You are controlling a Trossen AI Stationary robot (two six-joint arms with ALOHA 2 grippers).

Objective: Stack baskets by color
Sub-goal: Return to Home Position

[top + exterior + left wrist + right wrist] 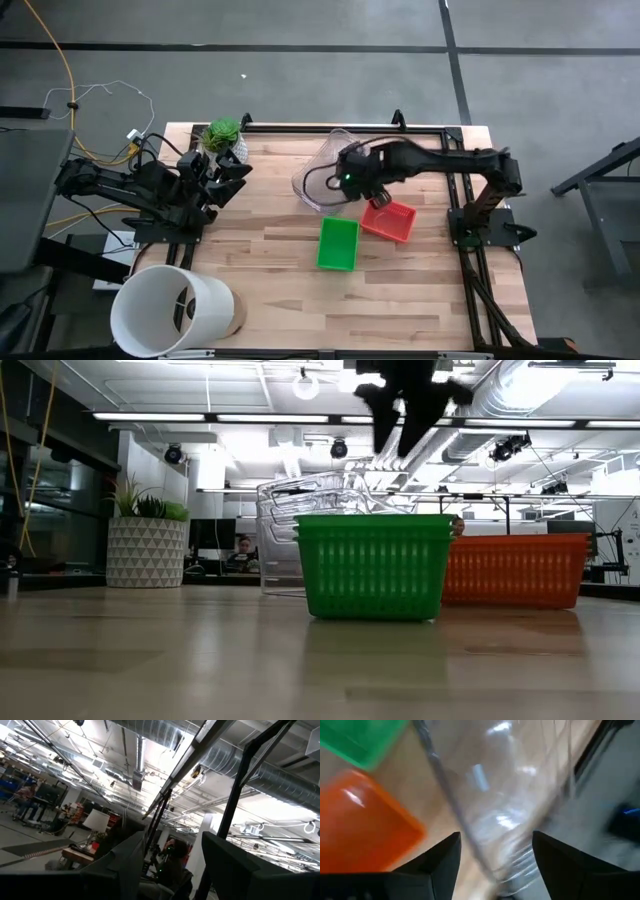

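A green basket (338,244) stands on its base on the table near the middle, and a red basket (389,220) stands just to its right and a little farther back. In the low view the green basket (375,565) is in front of the red basket (515,570). My right gripper (372,195) hangs open above the clear plastic container, pointing steeply down and holding nothing. The right wrist view shows my right gripper (495,840) clear of the red basket (360,825) and the green basket (360,740). My left gripper (172,870) waits open at the table's left, tipped upward.
A clear plastic container (325,170) lies on the table just beyond the baskets, under my right arm. A white lampshade stands upright at the near left corner. A potted plant (225,138) stands at the far left. Bare wood lies toward the near edge.
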